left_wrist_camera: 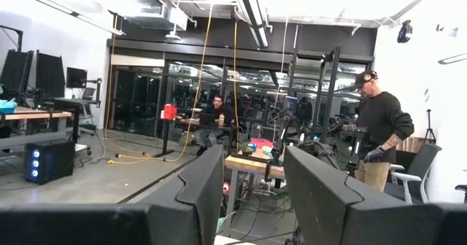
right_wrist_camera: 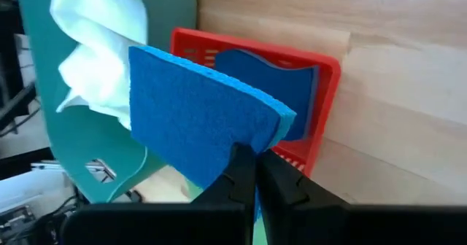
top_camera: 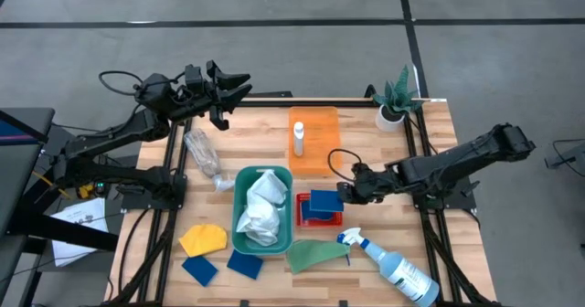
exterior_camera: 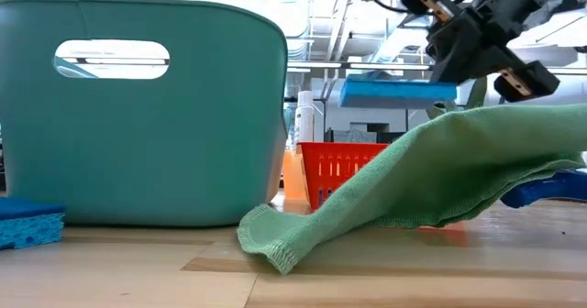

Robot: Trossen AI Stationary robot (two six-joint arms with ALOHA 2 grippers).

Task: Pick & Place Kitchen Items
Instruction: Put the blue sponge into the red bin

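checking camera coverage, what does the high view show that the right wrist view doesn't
Only the high view shows the spray bottle, yellow cloth, plant and the left end effector raised past the table's far edge. Both views show the right end effector pinching a blue sponge by its edge. Both show the red basket and teal bin.
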